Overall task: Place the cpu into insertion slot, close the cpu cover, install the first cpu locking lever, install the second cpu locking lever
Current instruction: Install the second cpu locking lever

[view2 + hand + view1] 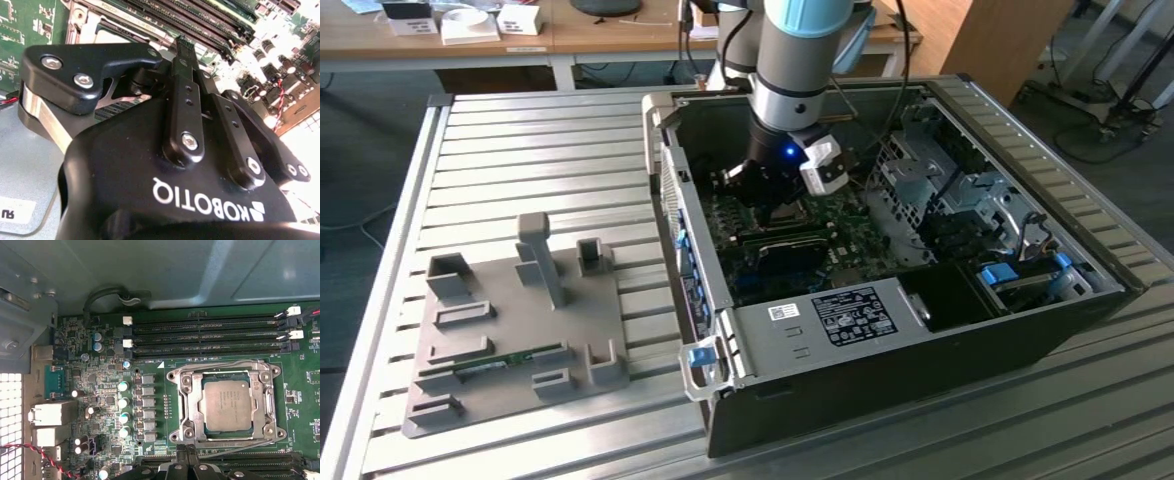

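Observation:
In the first wrist view the cpu (227,405), a silver-grey square, lies flat in the insertion slot (272,372) on the green board. The cpu cover (261,397) lies down around it, framing it through its window. One thin wire lever (235,444) runs along the socket edge nearest my fingertips, and another (215,365) runs along the opposite edge. My gripper (186,454) is just off the socket's near edge with its fingers together and nothing showing between them. In the exterior view the gripper (774,200) reaches down inside the open computer case (720,350). The second wrist view has the gripper (182,44) over the board.
Long black memory slots (205,332) lie beyond the socket, and more run under my fingertips. Upright capacitors (122,402) and rear ports (50,415) stand beside the socket. Drive cages (961,200) take up the case's other half. A grey fixture plate (507,320) sits on the slatted table.

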### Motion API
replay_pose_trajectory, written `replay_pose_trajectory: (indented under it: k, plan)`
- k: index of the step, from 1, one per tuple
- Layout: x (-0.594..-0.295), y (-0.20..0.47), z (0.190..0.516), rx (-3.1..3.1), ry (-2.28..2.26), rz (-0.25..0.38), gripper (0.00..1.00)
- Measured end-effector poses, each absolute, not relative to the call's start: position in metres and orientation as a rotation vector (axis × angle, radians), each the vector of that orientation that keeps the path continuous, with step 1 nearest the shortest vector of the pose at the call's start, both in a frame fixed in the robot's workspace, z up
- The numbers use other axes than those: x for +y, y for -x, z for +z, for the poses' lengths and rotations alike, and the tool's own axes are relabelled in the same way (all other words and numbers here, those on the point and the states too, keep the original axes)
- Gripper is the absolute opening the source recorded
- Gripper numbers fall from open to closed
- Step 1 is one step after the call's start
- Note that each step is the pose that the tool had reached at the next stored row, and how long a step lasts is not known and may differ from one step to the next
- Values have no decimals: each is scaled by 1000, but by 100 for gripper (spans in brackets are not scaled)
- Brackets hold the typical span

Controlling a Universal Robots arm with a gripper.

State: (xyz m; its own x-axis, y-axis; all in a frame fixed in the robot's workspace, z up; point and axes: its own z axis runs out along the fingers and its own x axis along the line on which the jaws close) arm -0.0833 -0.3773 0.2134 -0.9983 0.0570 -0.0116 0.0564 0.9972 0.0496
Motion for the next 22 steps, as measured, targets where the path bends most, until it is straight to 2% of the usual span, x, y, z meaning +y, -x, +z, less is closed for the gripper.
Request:
replay_pose_trajectory:
  k: [22]
  plan:
    - [-373, 86, 207, 3126, -88, 53, 11]
